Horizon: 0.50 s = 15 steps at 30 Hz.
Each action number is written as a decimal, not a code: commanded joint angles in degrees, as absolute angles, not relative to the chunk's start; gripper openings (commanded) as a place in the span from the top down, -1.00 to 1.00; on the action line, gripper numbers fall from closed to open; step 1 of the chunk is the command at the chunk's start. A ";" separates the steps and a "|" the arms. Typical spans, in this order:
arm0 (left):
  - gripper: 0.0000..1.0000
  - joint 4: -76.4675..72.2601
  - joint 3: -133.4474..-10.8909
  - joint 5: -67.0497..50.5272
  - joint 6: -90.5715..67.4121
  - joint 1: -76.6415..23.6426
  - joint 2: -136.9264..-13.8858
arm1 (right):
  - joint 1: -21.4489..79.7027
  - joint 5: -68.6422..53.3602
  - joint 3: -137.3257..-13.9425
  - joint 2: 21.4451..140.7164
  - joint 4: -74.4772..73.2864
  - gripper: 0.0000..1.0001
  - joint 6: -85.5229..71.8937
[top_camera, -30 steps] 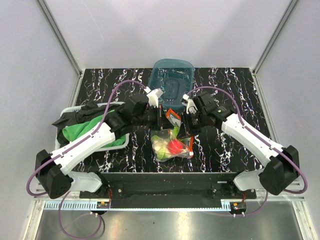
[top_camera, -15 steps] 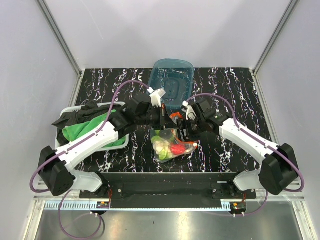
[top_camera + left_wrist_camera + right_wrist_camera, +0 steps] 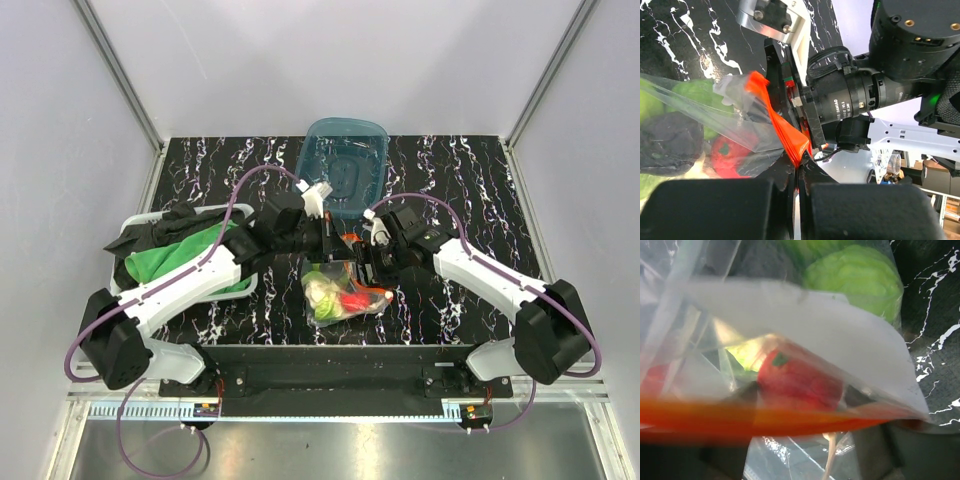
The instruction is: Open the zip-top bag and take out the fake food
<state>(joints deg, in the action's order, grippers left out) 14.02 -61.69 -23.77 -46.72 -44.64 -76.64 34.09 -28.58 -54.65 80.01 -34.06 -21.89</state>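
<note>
L hand (image 3: 797,169) is pinching shut on orange strip (image 3: 782,125) of zip-top bag (image 3: 345,300); bag is sagging just under both hands, clear, crinkly, fake food (image 3: 800,380) inside; R hand (image 3: 362,262) fingers apart

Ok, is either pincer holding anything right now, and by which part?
The left pincer is shut on the zip-top bag, pinching its orange zip strip. The right pincer is at the bag's mouth too; it is open, not gripping.

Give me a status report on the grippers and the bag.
Left gripper shut on orange strip of zip-top bag. Right gripper at the strip, not gripping. Fake food inside bag. No obstruction seen.
</note>
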 commanded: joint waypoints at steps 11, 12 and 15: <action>1.00 9.40 -54.49 -19.33 -48.43 -42.54 -69.96 | 34.28 -29.35 -57.13 75.41 -32.17 0.65 -23.99; 1.00 9.40 -54.41 -19.68 -48.17 -42.54 -69.79 | 34.19 -30.05 -57.04 75.41 -31.82 0.50 -24.08; 1.00 8.88 -54.84 -20.65 -47.64 -42.36 -69.52 | 34.45 -31.55 -55.73 76.11 -30.77 0.20 -24.78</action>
<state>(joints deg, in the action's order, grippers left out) 12.36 -54.57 -20.86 -48.07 -42.68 -71.53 34.09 -29.43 -54.76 76.99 -33.52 -24.08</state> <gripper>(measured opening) 0.012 0.341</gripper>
